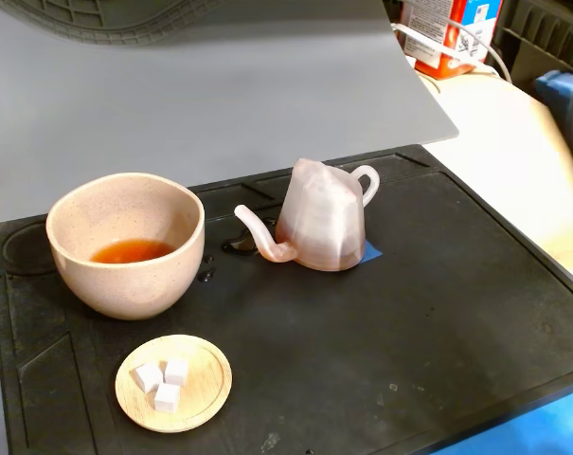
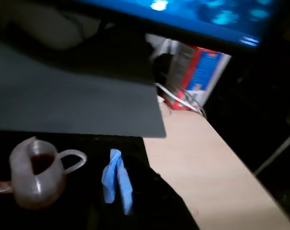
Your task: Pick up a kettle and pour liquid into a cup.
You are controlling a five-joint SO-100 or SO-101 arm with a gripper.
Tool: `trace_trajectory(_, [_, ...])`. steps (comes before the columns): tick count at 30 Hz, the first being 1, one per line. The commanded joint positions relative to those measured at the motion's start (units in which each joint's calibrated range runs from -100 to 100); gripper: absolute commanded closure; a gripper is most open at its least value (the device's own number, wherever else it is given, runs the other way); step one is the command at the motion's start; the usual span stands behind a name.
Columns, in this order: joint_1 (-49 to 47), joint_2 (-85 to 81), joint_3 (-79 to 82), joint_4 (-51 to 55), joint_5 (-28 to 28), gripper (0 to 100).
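So the kettle (image 1: pixel 321 220) sits upright on the black mat (image 1: pixel 438 322), spout toward the cup (image 1: pixel 126 244), which has reddish-brown liquid (image 1: pixel 132 251) pooled in the bottom. In front of the cup there's a small wooden dish (image 1: pixel 173 382) with three white cubes (image 1: pixel 164 382).

In the wrist view the gripper (image 2: pixel 117 179) is a dark blur with a blue-taped finger, just right of the kettle's loop handle (image 2: pixel 74 161), not touching it. The jaws are closed. Red-and-blue box (image 2: pixel 200 76) sits beyond it, blurry.
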Motion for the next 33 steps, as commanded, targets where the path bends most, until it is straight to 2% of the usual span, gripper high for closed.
trace_trajectory(1, [2.6,-7.0,3.9,-0.2,-6.0,99])
trace_trajectory(4, [2.6,-9.4,8.3,0.0,-9.7,99])
trace_trajectory(10, [1.9,-10.0,8.4,22.6,-9.8,99])
trace_trajectory(16, [-0.5,-31.8,8.5,52.3,-9.8,99])
trace_trajectory(19, [-1.3,-33.7,8.5,58.5,-9.8,99])
trace_trajectory(24, [-0.9,-33.9,8.5,78.7,-9.8,99])
trace_trajectory(28, [-0.9,-33.6,8.5,87.1,-9.7,99])
trace_trajectory(33, [-1.4,-33.6,8.5,87.2,-9.3,99])
